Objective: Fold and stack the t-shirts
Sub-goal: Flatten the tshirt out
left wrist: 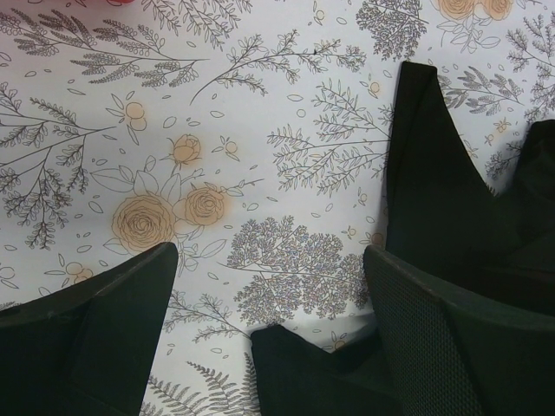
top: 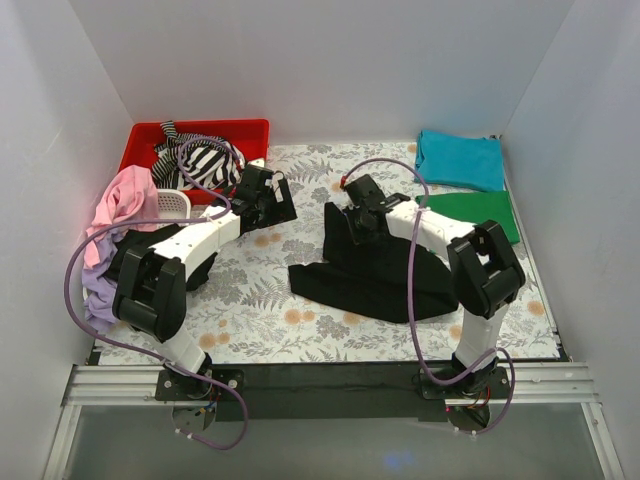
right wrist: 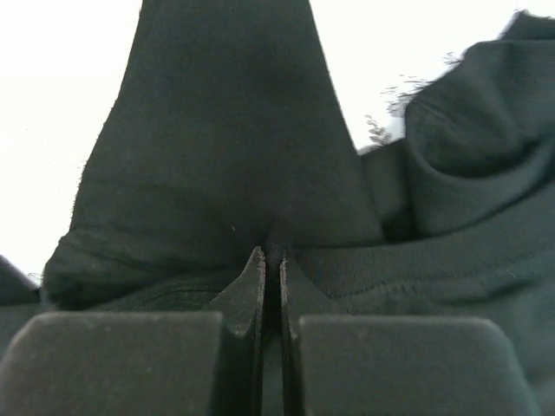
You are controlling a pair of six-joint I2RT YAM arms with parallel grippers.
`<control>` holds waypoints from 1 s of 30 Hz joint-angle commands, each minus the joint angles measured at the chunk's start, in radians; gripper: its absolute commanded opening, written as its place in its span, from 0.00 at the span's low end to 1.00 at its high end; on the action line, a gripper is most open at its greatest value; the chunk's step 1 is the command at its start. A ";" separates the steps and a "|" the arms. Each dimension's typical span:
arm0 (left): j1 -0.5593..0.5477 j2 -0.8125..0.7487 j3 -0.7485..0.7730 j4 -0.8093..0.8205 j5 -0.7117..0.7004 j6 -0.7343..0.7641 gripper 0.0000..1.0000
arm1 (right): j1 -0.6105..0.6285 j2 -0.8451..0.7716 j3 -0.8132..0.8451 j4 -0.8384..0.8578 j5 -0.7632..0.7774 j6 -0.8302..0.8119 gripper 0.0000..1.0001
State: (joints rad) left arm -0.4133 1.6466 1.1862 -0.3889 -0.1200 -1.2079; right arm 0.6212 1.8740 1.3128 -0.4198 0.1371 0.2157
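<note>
We note six tees.
- Black tee (top: pixel 370 280): mid-table, crumpled, spread low toward near right. Far-left part raised into peak, pinched between closed fingers of right gripper (right wrist: pixel 270 256).
- Teal tee (top: pixel 460 158): folded flat, far right corner.
- Green tee (top: pixel 482 212): folded flat, just nearer than teal. We cannot tell whether edges overlap.
- Striped tee (top: pixel 205 160): black-and-white, bunched in red bin (top: pixel 150 135), far left.
- Pink tee (top: pixel 125 198): draped over white basket (top: pixel 178 205).
- Lilac tee (top: pixel 98 295): heaped at left edge, touching pink.
</note>
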 commanded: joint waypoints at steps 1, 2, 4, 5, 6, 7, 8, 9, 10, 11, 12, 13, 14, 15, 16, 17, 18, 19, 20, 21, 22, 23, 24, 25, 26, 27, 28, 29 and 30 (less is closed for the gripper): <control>0.007 -0.016 0.015 -0.010 -0.009 0.015 0.87 | 0.014 -0.143 0.072 -0.010 0.085 -0.024 0.01; 0.007 -0.018 0.018 -0.013 -0.015 0.015 0.87 | 0.014 -0.182 0.091 -0.008 0.091 -0.047 0.01; 0.008 -0.025 0.019 -0.011 -0.023 0.015 0.87 | 0.014 -0.206 0.207 -0.054 0.076 -0.076 0.01; 0.011 -0.027 0.026 -0.013 -0.027 0.011 0.87 | 0.014 -0.210 0.270 -0.077 0.061 -0.088 0.01; 0.018 -0.028 0.029 -0.016 -0.030 0.007 0.87 | 0.014 -0.193 0.410 -0.114 0.027 -0.116 0.01; 0.021 -0.033 0.029 -0.021 -0.032 -0.004 0.87 | 0.014 -0.178 0.495 -0.179 0.012 -0.122 0.01; 0.025 -0.034 0.030 -0.019 -0.038 -0.010 0.87 | 0.014 -0.165 0.561 -0.200 -0.019 -0.131 0.01; 0.031 -0.040 0.029 -0.021 -0.041 -0.015 0.87 | 0.015 -0.145 0.619 -0.212 -0.054 -0.147 0.01; 0.036 -0.042 0.027 -0.021 -0.043 -0.019 0.87 | 0.015 -0.142 0.728 -0.220 -0.056 -0.150 0.01; 0.039 -0.050 0.026 -0.021 -0.044 -0.024 0.87 | 0.017 -0.142 0.768 -0.215 -0.062 -0.157 0.01; 0.047 -0.053 0.024 -0.021 -0.052 -0.025 0.87 | 0.017 -0.142 0.822 -0.217 -0.051 -0.171 0.01; 0.050 -0.057 0.021 -0.021 -0.055 -0.030 0.88 | 0.017 -0.147 0.907 -0.217 -0.053 -0.177 0.01; 0.056 -0.071 0.020 -0.019 -0.058 -0.036 0.87 | 0.017 -0.171 0.942 -0.199 -0.053 -0.185 0.01; 0.059 -0.077 0.015 -0.018 -0.064 -0.036 0.87 | 0.015 -0.188 0.963 -0.185 -0.030 -0.202 0.01; 0.060 -0.085 0.013 -0.012 -0.070 -0.038 0.87 | 0.017 -0.209 0.974 -0.172 0.005 -0.213 0.01; 0.062 -0.094 0.012 -0.008 -0.078 -0.041 0.87 | 0.017 -0.263 0.968 -0.159 0.040 -0.249 0.01; 0.070 -0.099 0.012 -0.005 -0.075 -0.039 0.87 | 0.014 -0.295 0.951 -0.157 0.073 -0.265 0.01; 0.073 -0.100 0.012 -0.002 -0.073 -0.039 0.87 | 0.012 -0.330 0.915 -0.155 0.088 -0.275 0.01; 0.079 -0.102 0.013 -0.002 -0.070 -0.039 0.87 | 0.012 -0.413 0.804 -0.149 0.116 -0.276 0.01; 0.080 -0.103 0.013 -0.002 -0.066 -0.039 0.87 | 0.012 -0.458 0.713 -0.130 0.218 -0.273 0.01; 0.080 -0.102 0.015 -0.002 -0.064 -0.041 0.87 | 0.012 -0.505 0.622 -0.108 0.295 -0.265 0.01; 0.082 -0.102 0.015 -0.001 -0.061 -0.044 0.87 | 0.005 -0.586 0.424 -0.087 0.382 -0.244 0.01; 0.082 -0.102 0.012 0.002 -0.053 -0.045 0.87 | -0.006 -0.617 0.340 -0.064 0.541 -0.233 0.01; 0.082 -0.100 0.012 0.005 -0.037 -0.047 0.87 | -0.026 -0.640 0.271 -0.062 0.591 -0.223 0.01; 0.082 -0.097 0.009 0.005 -0.029 -0.051 0.87 | -0.052 -0.670 0.196 -0.065 0.620 -0.172 0.01; 0.082 -0.097 0.006 0.008 -0.023 -0.054 0.87 | -0.113 -0.679 0.083 -0.071 0.613 -0.142 0.01; 0.082 -0.096 0.004 0.013 -0.006 -0.053 0.87 | -0.142 -0.688 0.016 -0.073 0.599 -0.116 0.01; 0.082 -0.096 0.001 0.015 -0.001 -0.053 0.87 | -0.170 -0.694 -0.038 -0.070 0.581 -0.099 0.04; 0.082 -0.094 0.000 0.015 0.005 -0.051 0.87 | -0.222 -0.690 -0.122 -0.073 0.535 -0.069 0.48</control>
State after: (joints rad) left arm -0.3347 1.6020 1.1866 -0.3862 -0.1410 -1.2530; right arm 0.4824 1.1385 1.3537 -0.4900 0.6025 0.0612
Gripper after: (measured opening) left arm 0.870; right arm 0.172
